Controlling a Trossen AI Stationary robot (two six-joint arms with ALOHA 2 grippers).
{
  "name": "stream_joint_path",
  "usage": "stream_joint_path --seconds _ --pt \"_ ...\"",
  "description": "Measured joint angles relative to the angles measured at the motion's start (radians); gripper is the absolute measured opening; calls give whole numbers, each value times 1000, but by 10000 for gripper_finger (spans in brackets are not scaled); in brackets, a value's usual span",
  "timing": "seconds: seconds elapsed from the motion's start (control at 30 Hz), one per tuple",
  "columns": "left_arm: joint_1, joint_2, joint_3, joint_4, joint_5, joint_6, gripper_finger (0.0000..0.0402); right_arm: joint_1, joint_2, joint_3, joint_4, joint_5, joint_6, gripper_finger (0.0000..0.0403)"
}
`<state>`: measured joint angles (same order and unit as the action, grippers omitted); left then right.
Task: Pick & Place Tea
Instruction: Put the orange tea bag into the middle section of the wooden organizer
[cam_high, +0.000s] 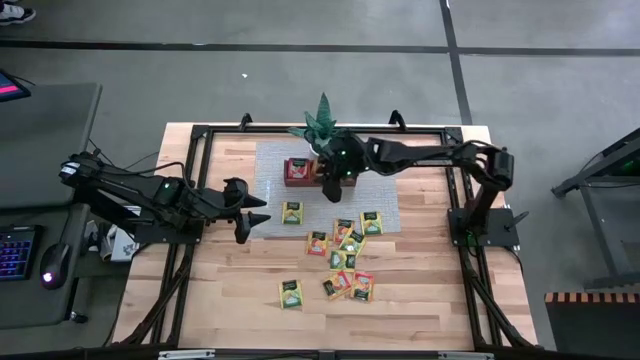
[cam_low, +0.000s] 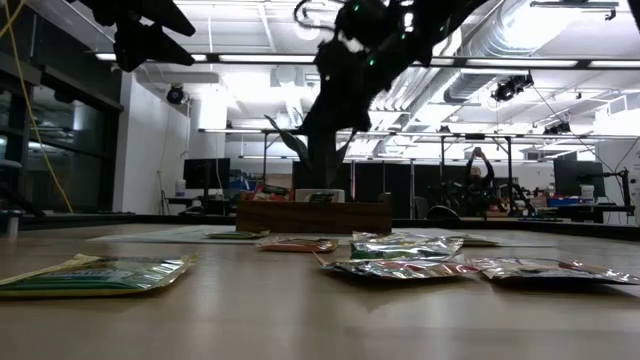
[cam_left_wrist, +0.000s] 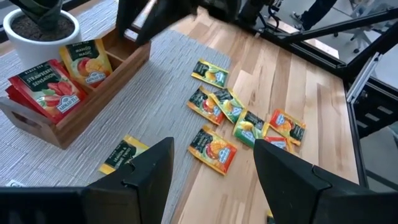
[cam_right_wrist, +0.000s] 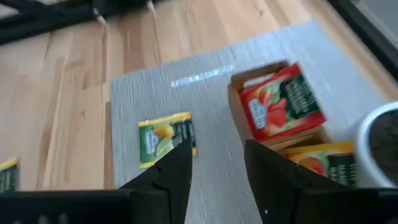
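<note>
Many packets (cam_high: 342, 262) loose, two colours already in my tray (cam_left_wrist: 74, 102).
Right gripper (cam_right_wrist: 214, 165) spread, empty, probably above the tray; next I'd target the yellow packet (cam_right_wrist: 164, 138), descending squarely. Left gripper (cam_left_wrist: 211, 174) spread, waiting.

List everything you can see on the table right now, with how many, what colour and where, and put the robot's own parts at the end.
Tea packets: nine loose, red, orange, yellow and green, scattered on the bare wood and mat edge; one yellow-green alone on the mat.
Packets in tray: red ones in the end compartment, orange in the next.
Wooden tray: one, brown, on the mat.
Mat: one, grey, at the table's far middle.
Potted plant: one, green in a white pot, beside the tray.
Table: one, light wood.
Left gripper: open, empty, above the mat's edge.
Right gripper: open, empty, above the tray.
</note>
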<state>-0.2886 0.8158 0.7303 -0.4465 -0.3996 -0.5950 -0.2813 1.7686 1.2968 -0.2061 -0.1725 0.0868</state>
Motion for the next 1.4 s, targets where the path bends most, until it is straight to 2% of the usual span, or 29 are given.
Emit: stream_joint_path --seconds 0.27,0.43,0.63,0.77,0.9,1.03,1.4 --pt "0 0 0 -2 21 12 220 23 -155 0 -121 9 45 142" --pt "0 1 0 -19 32 15 220 133 -219 0 -213 18 47 143" --pt "0 33 0 -34 47 15 220 316 -180 -5 -220 209 48 143" --pt "0 61 -1 -59 58 15 220 384 -119 -5 -196 305 110 143" --pt "0 84 -2 -62 79 14 220 410 -46 -5 -184 280 173 143" --pt "0 87 -2 -60 106 15 220 415 22 -5 -180 196 211 143" --pt "0 86 -2 -61 159 17 220 382 146 -5 -157 10 199 144"
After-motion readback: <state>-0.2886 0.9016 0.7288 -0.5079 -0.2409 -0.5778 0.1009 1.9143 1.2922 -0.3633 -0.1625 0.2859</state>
